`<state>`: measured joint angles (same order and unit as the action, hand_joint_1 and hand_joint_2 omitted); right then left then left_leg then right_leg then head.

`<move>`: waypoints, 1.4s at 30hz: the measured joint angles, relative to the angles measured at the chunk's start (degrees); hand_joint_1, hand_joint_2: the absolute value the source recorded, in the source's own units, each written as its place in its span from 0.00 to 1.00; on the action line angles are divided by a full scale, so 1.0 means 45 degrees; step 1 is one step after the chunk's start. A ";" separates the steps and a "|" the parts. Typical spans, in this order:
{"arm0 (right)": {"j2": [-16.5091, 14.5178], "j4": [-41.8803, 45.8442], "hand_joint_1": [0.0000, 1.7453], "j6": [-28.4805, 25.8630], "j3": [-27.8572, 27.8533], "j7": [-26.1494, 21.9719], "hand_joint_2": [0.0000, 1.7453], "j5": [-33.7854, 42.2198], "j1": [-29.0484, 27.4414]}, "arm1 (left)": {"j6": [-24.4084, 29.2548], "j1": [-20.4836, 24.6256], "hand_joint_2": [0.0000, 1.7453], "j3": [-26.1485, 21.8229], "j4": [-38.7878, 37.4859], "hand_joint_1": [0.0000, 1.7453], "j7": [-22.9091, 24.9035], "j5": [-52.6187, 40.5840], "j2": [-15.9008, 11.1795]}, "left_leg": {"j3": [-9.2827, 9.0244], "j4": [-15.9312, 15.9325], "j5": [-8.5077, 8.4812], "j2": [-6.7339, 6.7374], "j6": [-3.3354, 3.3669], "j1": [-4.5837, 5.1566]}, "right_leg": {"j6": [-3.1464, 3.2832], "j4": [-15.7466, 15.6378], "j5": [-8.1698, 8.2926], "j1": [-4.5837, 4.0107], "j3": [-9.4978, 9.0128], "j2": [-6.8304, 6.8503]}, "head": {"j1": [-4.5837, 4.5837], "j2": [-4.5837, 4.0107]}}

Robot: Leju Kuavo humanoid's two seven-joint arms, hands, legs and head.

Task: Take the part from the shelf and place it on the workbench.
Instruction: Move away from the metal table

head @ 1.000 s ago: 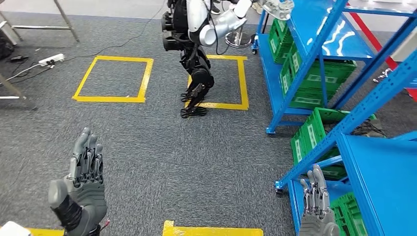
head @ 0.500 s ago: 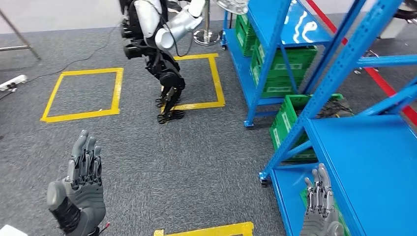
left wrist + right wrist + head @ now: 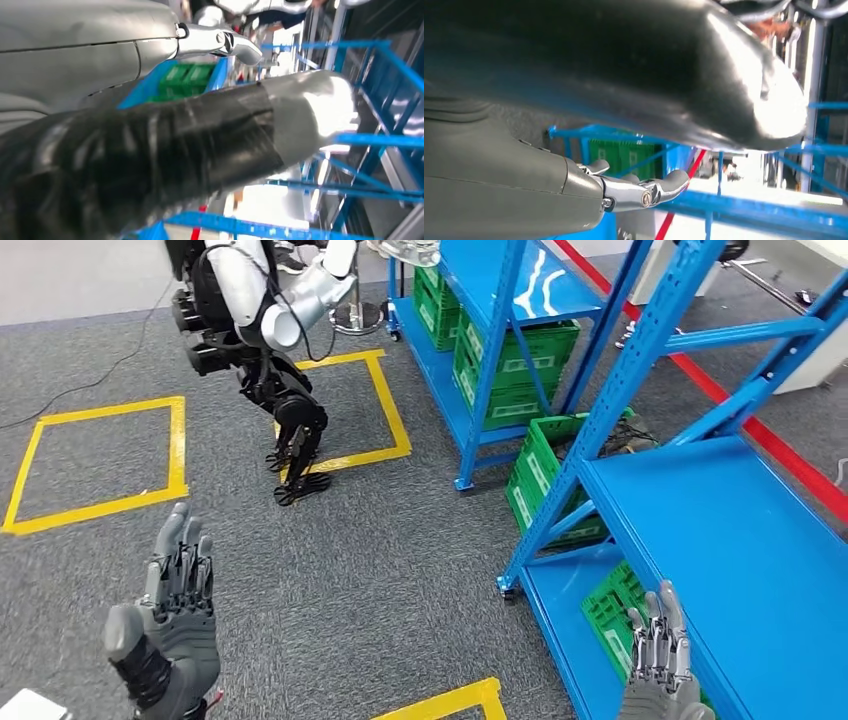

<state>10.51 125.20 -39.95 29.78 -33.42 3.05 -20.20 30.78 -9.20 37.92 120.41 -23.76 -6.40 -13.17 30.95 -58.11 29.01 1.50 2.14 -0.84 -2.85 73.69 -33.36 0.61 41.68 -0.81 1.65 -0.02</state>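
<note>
Your inventory: left hand (image 3: 170,625) and right hand (image 3: 660,665), both empty with fingers spread, raised over grey carpet; blue steel shelf rack (image 3: 740,530) just beside the right hand, green plastic crates (image 3: 620,615) on its lower tiers. The part itself you cannot yet pick out. Step in hand, by judgement: approach; next, face the rack and locate the part.
</note>
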 joint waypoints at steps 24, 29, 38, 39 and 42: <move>-0.0175 -0.0159 0.00 0.0002 -0.0156 0.0100 0.00 -0.0306 -0.0212 | -0.0057 -0.0002 0.00 -0.0004 -0.0237 0.00 -0.0145 0.0346 0.0034 | 0.0286 -0.0127 -0.0210 -0.1086 -0.0385 -0.0174 | 0.0191 -0.3519 0.1410 0.0034 -0.1946 -0.1576 | -0.0440 0.0000; -0.0178 -0.0149 0.00 0.0000 -0.0197 0.0214 0.00 -0.0426 -0.0172 | -0.0119 0.0005 0.00 -0.0006 -0.0236 0.00 -0.0091 0.0306 0.0050 | 0.0191 0.0003 -0.0207 -0.0300 -0.0033 -0.0093 | -0.0010 -0.0987 0.0046 0.0011 -0.0696 -0.0117 | -0.0069 0.0001; -0.0178 -0.0125 0.00 0.0000 -0.0205 0.0467 0.00 -0.0694 -0.0128 | -0.0198 0.0043 0.00 -0.0004 -0.0232 0.00 0.0069 0.0170 0.0049 | -0.0068 0.0009 0.0033 0.1018 -0.0247 0.0060 | 0.0497 -0.3496 0.1234 -0.0312 -0.2009 0.0946 | 0.0092 0.0000; -0.0178 -0.0106 0.00 0.0000 -0.0207 0.0479 0.00 -0.0711 -0.0127 | -0.0205 0.0058 0.00 -0.0004 -0.0227 0.00 0.0075 0.0169 0.0050 | -0.0128 0.0038 0.0052 0.1135 -0.0322 0.0041 | 0.0547 -0.3567 0.1266 -0.0333 -0.2023 0.0796 | 0.0111 0.0000; -0.0200 -0.0055 0.00 0.0001 -0.0210 0.0500 0.00 -0.0742 -0.0112 | -0.0228 0.0114 0.00 0.0000 -0.0205 0.00 0.0081 0.0168 0.0044 | 0.0080 -0.0581 0.0487 0.0566 -0.0522 -0.0008 | 0.0713 -0.3896 0.1488 -0.0200 -0.2401 0.0374 | 0.0040 0.0003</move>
<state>9.61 124.95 -39.95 28.83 -31.17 -0.29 -20.71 29.75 -8.69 37.92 119.48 -23.39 -5.64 -12.98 31.31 -60.72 31.20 4.05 -0.21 -0.88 0.36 56.16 -26.66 -0.29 30.88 0.87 1.83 -0.01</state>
